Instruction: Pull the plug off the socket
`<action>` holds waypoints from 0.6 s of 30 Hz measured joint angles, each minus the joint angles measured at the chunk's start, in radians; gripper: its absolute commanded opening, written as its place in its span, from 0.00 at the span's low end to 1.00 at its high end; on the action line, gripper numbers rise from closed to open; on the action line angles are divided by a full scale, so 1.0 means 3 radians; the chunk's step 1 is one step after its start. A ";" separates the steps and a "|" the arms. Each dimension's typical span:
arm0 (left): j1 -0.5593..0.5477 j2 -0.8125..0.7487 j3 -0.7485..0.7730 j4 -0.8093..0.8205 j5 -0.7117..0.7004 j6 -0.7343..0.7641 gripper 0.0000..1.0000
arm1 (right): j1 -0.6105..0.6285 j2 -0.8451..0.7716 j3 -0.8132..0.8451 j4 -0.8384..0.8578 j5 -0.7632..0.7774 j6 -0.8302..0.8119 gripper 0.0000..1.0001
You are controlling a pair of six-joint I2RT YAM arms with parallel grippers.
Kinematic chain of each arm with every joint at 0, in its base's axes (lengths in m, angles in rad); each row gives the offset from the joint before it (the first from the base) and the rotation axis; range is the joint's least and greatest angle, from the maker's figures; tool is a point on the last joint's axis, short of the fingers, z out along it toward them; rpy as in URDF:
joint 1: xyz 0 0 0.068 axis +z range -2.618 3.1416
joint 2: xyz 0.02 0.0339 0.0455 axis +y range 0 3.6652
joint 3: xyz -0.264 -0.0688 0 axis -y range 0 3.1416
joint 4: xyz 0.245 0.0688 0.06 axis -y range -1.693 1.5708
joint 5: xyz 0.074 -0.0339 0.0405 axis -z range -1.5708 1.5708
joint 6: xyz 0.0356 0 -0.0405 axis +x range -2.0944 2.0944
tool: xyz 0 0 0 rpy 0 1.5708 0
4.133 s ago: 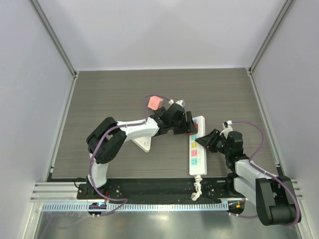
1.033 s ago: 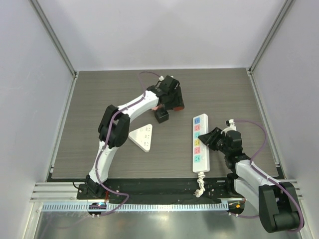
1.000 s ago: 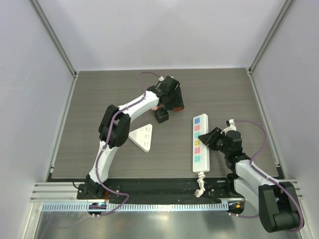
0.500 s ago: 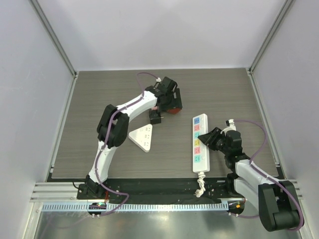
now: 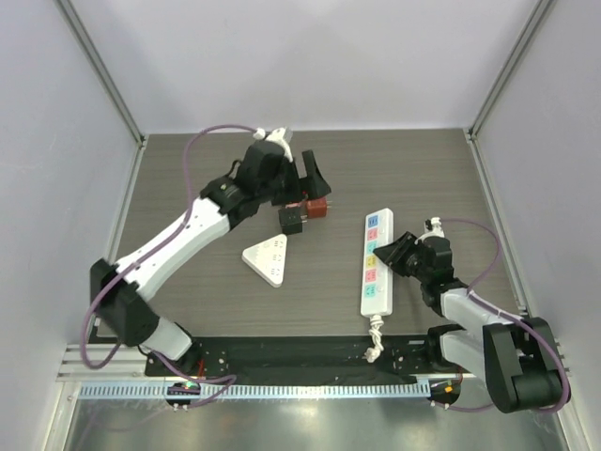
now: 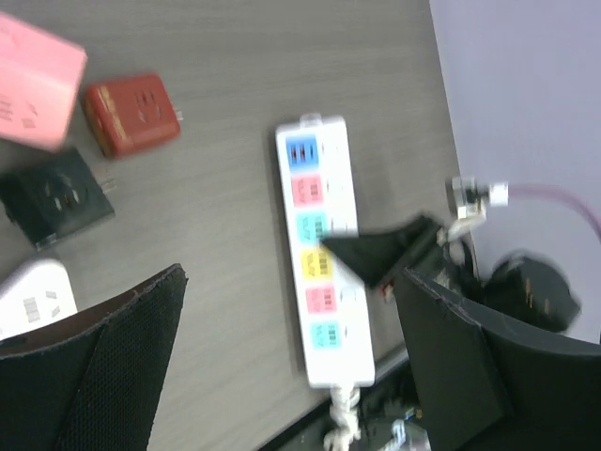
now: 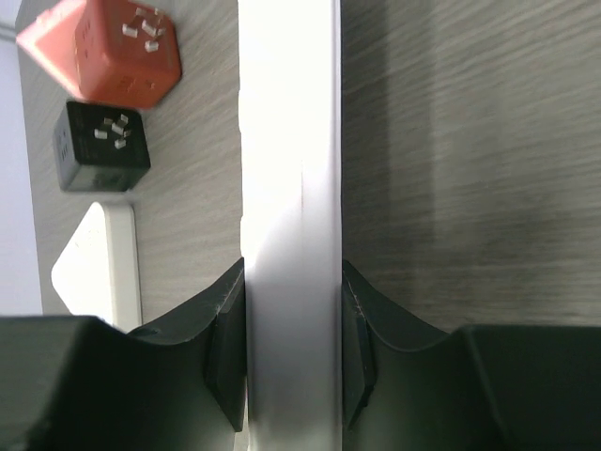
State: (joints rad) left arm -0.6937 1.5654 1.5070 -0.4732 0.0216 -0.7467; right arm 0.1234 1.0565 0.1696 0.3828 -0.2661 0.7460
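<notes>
The socket (image 5: 376, 263), a long white strip with coloured outlet faces, lies right of centre, and no plug sits in it. My right gripper (image 5: 390, 254) is shut on its edge; the right wrist view shows both pads pressed against the white body (image 7: 291, 141). The red plug (image 5: 319, 209) lies loose on the table beside a black plug (image 5: 294, 219). My left gripper (image 5: 300, 183) hovers open above them with nothing between its fingers. The left wrist view looks down on the red plug (image 6: 131, 115), the black plug (image 6: 56, 195) and the socket (image 6: 317, 282).
A white triangular plate (image 5: 269, 256) lies left of the socket. A pink cube (image 6: 38, 80) sits next to the red plug. The socket's knotted white cord (image 5: 374, 340) hangs over the table's near edge. Grey walls enclose the table.
My left gripper has opened wide and risen off the plugs, and its arm has swung back to the left. The right gripper and the socket have barely moved.
</notes>
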 measured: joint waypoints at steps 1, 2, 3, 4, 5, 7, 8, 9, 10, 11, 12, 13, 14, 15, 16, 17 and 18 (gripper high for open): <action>-0.0022 -0.0178 -0.0205 0.0056 0.0037 -0.0015 0.93 | 0.0000 0.0052 0.0043 -0.0008 0.0037 0.0023 0.01; -0.0038 -0.0341 -0.0417 0.0131 0.0086 -0.0028 0.93 | 0.0000 0.0108 0.0090 -0.0008 0.0070 0.0050 0.01; -0.0051 -0.0488 -0.0641 0.0206 0.0126 -0.0036 0.93 | 0.0000 0.0174 0.0146 -0.0009 0.0106 0.0075 0.01; -0.0069 -0.0645 -0.0888 0.0219 0.0174 -0.0052 0.93 | 0.0000 0.0261 0.0228 -0.0010 0.0148 0.0098 0.01; -0.0080 -0.0743 -0.1044 0.0226 0.0203 -0.0074 0.93 | 0.0000 0.0342 0.0303 -0.0006 0.0183 0.0121 0.01; -0.0086 -0.0977 -0.1438 0.0268 0.0242 -0.0139 0.93 | 0.0000 0.0525 0.0481 0.0020 0.0273 0.0158 0.01; -0.0085 -0.1099 -0.1612 0.0291 0.0262 -0.0188 0.93 | 0.0000 0.0627 0.0576 0.0047 0.0320 0.0165 0.01; -0.0085 -0.1264 -0.1820 0.0312 0.0286 -0.0226 0.93 | -0.0001 0.0732 0.0683 0.0071 0.0362 0.0167 0.01; -0.0084 -0.1443 -0.2023 0.0314 0.0313 -0.0273 0.93 | -0.0005 0.0839 0.0783 0.0075 0.0387 0.0161 0.01; -0.0080 -0.1623 -0.2186 0.0296 0.0338 -0.0304 0.93 | -0.0011 0.0983 0.0914 0.0102 0.0402 0.0151 0.01; -0.0081 -0.1804 -0.2314 0.0276 0.0362 -0.0340 0.94 | -0.0022 0.1125 0.1041 0.0123 0.0412 0.0131 0.01; -0.0081 -0.1987 -0.2417 0.0245 0.0378 -0.0366 0.95 | -0.0034 0.1287 0.1184 0.0131 0.0395 0.0086 0.01; -0.0081 -0.2172 -0.2496 0.0223 0.0376 -0.0375 0.98 | -0.0057 0.1441 0.1316 0.0142 0.0345 0.0045 0.01; -0.0081 -0.2370 -0.2556 0.0181 0.0361 -0.0380 0.99 | -0.0084 0.1630 0.1476 0.0150 0.0271 0.0005 0.01; -0.0081 -0.2520 -0.2588 0.0137 0.0341 -0.0379 1.00 | -0.0112 0.1799 0.1609 0.0164 0.0189 -0.0036 0.01; -0.0081 -0.2708 -0.2621 0.0080 0.0287 -0.0371 1.00 | -0.0156 0.1967 0.1720 0.0214 0.0070 -0.0061 0.01; -0.0081 -0.2836 -0.2636 0.0018 0.0239 -0.0365 1.00 | -0.0196 0.2103 0.1790 0.0276 -0.0046 -0.0072 0.01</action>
State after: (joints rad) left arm -0.7181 0.7147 0.7162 -0.4679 0.0933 -0.8562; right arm 0.0647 1.6875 0.7067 0.4656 -0.2798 0.7242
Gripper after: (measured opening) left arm 0.992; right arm 0.406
